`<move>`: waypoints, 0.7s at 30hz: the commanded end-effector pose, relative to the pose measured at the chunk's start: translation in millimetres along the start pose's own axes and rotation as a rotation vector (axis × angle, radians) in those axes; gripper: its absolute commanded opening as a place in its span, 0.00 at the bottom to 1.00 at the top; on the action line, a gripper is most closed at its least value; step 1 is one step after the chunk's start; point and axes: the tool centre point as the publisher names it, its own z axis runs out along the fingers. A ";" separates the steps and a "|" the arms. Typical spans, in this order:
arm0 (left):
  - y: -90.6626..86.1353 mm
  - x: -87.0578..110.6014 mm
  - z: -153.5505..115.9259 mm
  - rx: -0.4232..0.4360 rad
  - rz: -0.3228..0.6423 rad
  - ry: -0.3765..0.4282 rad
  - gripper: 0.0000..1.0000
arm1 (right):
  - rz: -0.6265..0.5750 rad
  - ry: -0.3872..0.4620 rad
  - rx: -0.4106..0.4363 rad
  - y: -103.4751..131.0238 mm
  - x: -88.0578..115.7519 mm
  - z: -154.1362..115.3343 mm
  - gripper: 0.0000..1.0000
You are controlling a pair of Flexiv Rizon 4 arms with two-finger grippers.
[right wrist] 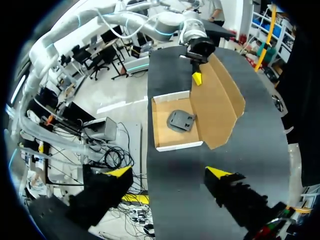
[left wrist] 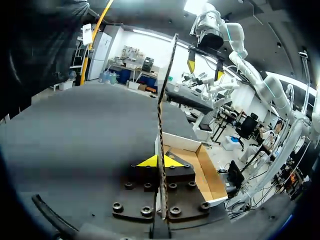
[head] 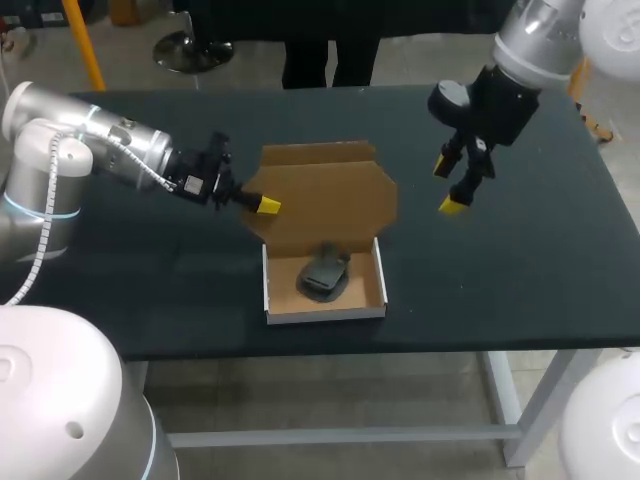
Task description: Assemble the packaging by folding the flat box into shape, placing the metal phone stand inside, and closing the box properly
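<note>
Overhead, the phone stand (head: 323,275) is seen inside the box (head: 325,313), near centre, its raised lid (head: 325,200) pinched by the left gripper (head: 265,206). Left wrist: lid clamped between both tips (left wrist: 148,161). Right wrist: right gripper (right wrist: 169,172) spread, empty. Closing is judged current; the lid must be lowered next

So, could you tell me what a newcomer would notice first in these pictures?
The open cardboard box at mid-table, its lid raised and the dark phone stand lying inside. My left pincer grips the lid's left edge, while my right pincer hangs open above the table to the box's right.
</note>
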 end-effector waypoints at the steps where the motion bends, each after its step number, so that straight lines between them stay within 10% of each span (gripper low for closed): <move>1: -0.2 0.6 -0.8 0.000 0.000 0.001 0.00 | -0.006 0.006 -0.005 -1.3 -0.8 0.2 1.00; 21: -0.1 7.9 -0.2 -0.008 0.080 -0.069 0.00 | -0.047 0.005 0.005 8.6 -7.6 -2.8 1.00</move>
